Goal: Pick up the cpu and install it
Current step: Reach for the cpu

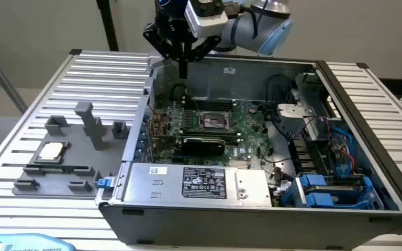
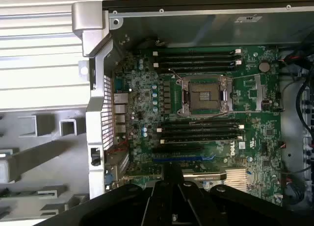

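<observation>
The cpu (image 1: 51, 151), a small flat square chip with a silvery-beige top, lies on the grey fixture plate (image 1: 61, 180) at the exterior view's left, outside the computer case. My gripper (image 1: 182, 69) hangs high over the back left corner of the open case, shut with nothing between its fingers, far from the cpu. In the wrist view the black fingers (image 2: 171, 187) come together above the motherboard (image 2: 255, 152). The open cpu socket (image 2: 206, 96) sits bare in the middle of the board, also visible as the socket (image 1: 215, 121) in the exterior view.
The open case (image 1: 257, 214) holds memory slots (image 2: 196, 59), cables and blue drive bays (image 1: 330, 191). Grey fixture blocks (image 1: 89, 125) stand upright near the cpu. Ribbed metal table slats (image 1: 103, 68) surround the case. A power supply (image 1: 201, 183) lies along the case front.
</observation>
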Controlling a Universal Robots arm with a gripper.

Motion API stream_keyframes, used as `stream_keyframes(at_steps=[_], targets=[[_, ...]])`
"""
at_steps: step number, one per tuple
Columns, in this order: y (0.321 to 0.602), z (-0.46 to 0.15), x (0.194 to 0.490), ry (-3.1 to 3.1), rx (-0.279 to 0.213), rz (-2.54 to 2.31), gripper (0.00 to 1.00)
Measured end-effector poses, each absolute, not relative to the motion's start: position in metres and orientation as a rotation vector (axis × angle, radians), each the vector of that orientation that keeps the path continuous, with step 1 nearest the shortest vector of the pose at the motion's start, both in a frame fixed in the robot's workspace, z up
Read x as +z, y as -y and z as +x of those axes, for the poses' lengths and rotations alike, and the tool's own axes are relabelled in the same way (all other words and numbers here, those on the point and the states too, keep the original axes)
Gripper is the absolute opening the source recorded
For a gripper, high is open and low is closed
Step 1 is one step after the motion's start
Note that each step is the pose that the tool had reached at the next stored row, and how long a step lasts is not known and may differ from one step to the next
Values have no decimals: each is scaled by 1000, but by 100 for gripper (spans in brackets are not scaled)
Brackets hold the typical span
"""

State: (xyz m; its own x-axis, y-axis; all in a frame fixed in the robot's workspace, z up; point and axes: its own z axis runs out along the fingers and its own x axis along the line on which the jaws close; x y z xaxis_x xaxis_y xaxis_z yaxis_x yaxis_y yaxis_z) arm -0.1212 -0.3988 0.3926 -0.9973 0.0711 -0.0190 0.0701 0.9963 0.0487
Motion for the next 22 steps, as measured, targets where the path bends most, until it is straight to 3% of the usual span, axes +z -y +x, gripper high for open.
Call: stream_keyframes(at_steps=[15, 22], targets=[[400, -123, 393, -3118, 75, 111, 11], [410, -151, 393, -3118, 75, 110, 11]])
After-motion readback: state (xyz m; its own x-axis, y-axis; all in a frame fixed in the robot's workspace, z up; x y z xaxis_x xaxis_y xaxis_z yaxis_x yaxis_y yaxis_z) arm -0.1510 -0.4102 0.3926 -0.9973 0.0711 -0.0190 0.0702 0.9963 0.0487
